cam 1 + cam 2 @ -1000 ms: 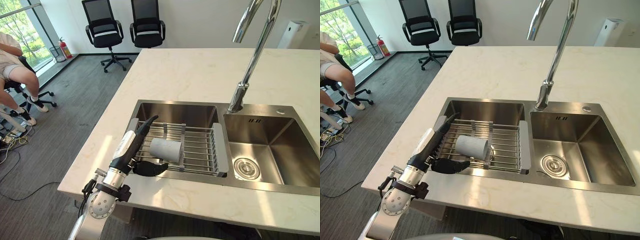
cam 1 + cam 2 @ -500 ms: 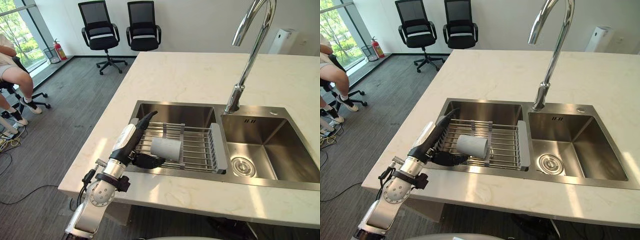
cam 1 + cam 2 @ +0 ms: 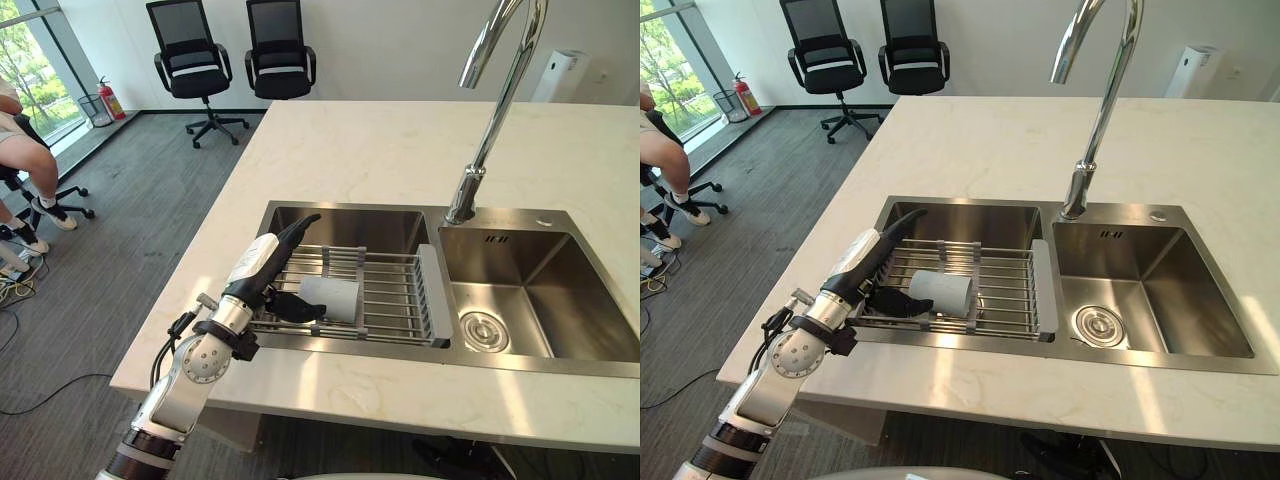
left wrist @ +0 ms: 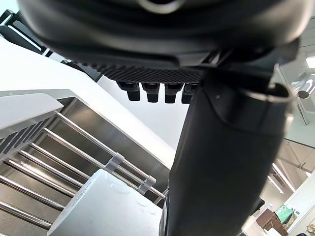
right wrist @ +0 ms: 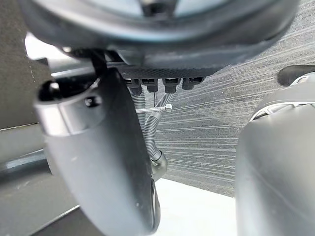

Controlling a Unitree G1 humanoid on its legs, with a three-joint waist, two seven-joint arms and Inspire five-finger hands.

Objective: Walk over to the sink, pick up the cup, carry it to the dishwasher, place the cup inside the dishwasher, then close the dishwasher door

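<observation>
My left hand (image 3: 262, 270) is spread open over the sink rack (image 3: 395, 290), thumb beside the cup (image 3: 332, 298). Pale counter (image 3: 380, 150), office chairs (image 3: 195, 78) beyond; right hand (image 5: 98, 162) seemingly relaxed above grey floor (image 5: 211, 137).

Wall (image 3: 400, 40): white, plain.
Floor (image 3: 140, 220): grey carpet.
Window (image 3: 25, 60): far left, daylight, greenery outside.
Chair (image 3: 188, 58): black, wheeled, by the wall; second chair (image 3: 280, 50) beside it.
Counter (image 3: 380, 150): pale marble.
Extinguisher (image 3: 105, 98): red, near the window.

left arm (image 3: 188, 372): silver-grey, round joint housing, black clamp ring at the wrist. left hand (image 3: 262, 280): black, white cover along the back, ribbed black palm. right hand (image 5: 162, 29): same dark shell, 1 small screw on the thumb (image 5: 98, 162).
</observation>
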